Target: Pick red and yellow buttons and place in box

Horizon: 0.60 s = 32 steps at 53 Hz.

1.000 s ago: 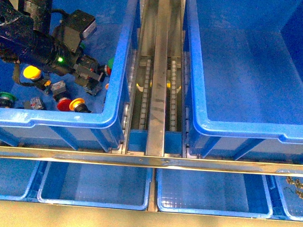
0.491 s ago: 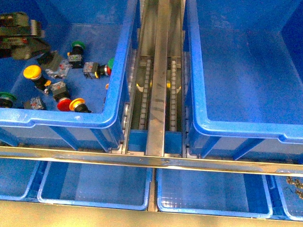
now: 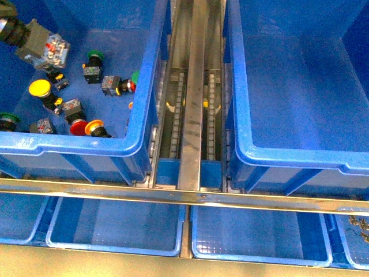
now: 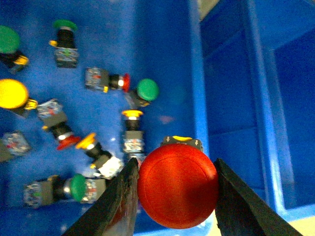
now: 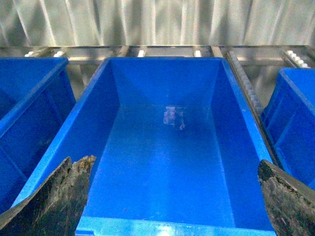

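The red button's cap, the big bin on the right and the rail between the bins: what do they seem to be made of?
Red button: cap looks like smooth plastic, evenly coloured, with a dull sheen. Box: probably moulded plastic, glossy, with a thick rounded rim. Rail: apparently bare metal, grey, streaked, reflective.

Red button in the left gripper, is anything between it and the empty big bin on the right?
Yes. The left gripper holds the red button inside the left bin; toward the box stand that bin's right wall and the metal roller track. The box looks empty.
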Available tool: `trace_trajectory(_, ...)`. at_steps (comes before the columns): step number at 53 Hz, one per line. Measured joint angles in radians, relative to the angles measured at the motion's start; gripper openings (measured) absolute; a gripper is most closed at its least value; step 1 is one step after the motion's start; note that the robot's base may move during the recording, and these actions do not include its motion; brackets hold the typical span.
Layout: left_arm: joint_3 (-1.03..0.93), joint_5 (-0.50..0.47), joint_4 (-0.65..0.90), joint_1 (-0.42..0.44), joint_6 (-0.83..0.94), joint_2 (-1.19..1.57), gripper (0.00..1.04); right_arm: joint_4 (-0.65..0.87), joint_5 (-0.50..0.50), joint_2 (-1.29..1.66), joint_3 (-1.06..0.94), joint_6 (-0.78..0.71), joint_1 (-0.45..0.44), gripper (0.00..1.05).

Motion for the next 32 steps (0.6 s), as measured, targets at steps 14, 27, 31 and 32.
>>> trace_trajectory(14, -0.019, -0.077, 0.021, -0.246, -0.163, -0.005, 0.35, 0.0, 0.0, 0.0, 0.0, 0.0, 0.0, 0.99)
trace_trajectory(27, 0.009, -0.139, 0.058, -0.468, -0.317, 0.07, 0.35, 0.0, 0.0, 0.0, 0.0, 0.0, 0.0, 0.99)
trace_trajectory(31, 0.037, -0.157, 0.061, -0.516, -0.354, 0.088, 0.35, 0.0, 0.0, 0.0, 0.0, 0.0, 0.0, 0.99)
trace_trajectory(32, 0.044, -0.158, 0.063, -0.527, -0.366, 0.092, 0.35, 0.0, 0.0, 0.0, 0.0, 0.0, 0.0, 0.99)
